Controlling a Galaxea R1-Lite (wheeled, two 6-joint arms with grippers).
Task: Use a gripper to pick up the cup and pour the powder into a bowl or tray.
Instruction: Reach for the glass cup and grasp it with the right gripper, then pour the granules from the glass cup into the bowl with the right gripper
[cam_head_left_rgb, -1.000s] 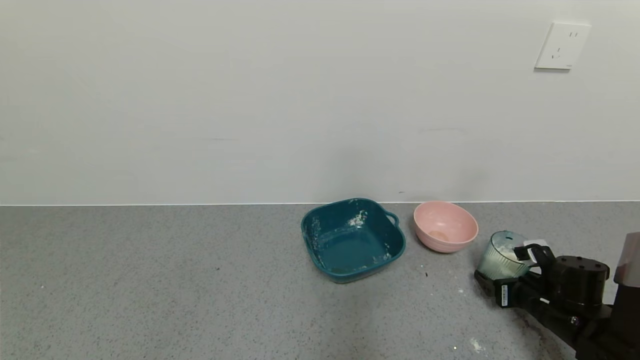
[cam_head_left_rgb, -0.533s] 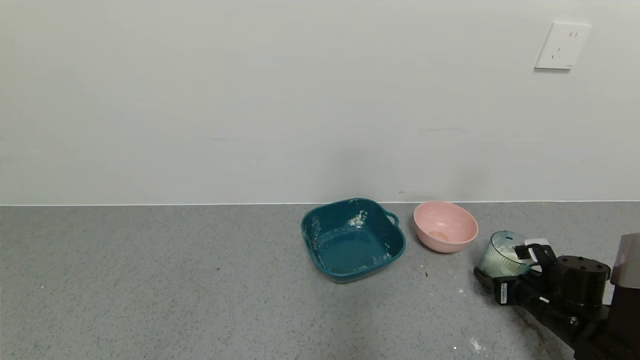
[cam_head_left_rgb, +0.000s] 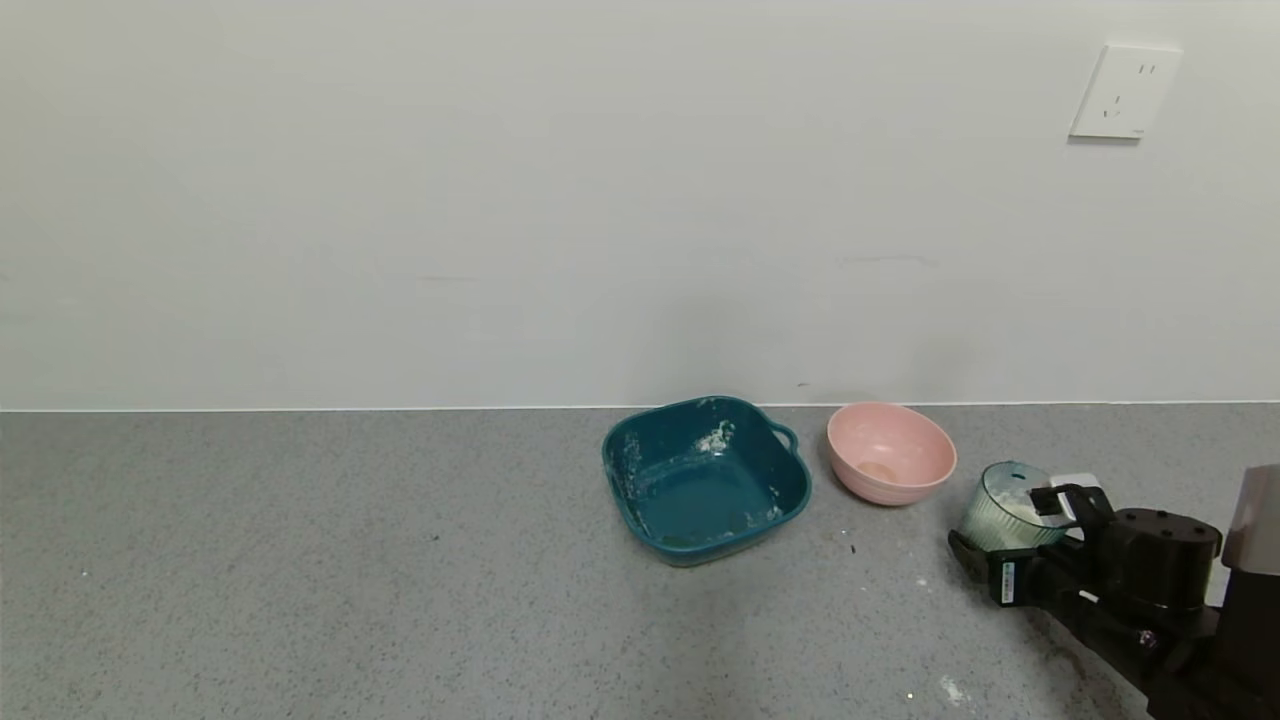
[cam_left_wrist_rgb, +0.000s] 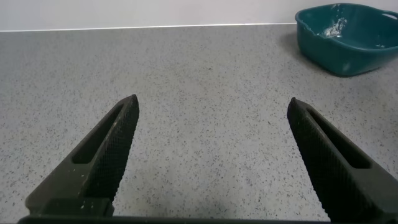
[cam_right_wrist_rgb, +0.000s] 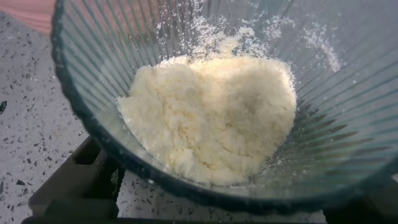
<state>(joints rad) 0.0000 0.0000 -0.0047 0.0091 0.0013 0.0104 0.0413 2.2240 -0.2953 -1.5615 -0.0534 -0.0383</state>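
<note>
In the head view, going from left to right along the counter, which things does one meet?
Teal square dish → pink bowl → cup of powder → right gripper open around the cup.

My tool (cam_head_left_rgb: 1010, 545) is matt black plastic, its fingers (cam_left_wrist_rgb: 102, 155) finely ribbed. The cup (cam_head_left_rgb: 1005, 515) is glossy ribbed translucent plastic; powder (cam_right_wrist_rgb: 211, 118) clumpy; tabletop (cam_head_left_rgb: 300, 560) speckled, stone-like, matt.

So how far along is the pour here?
Done: the right gripper is around the cup. In hand: closing on it. Left: pouring; the powder is still in the cup. Left gripper idles open.
</note>
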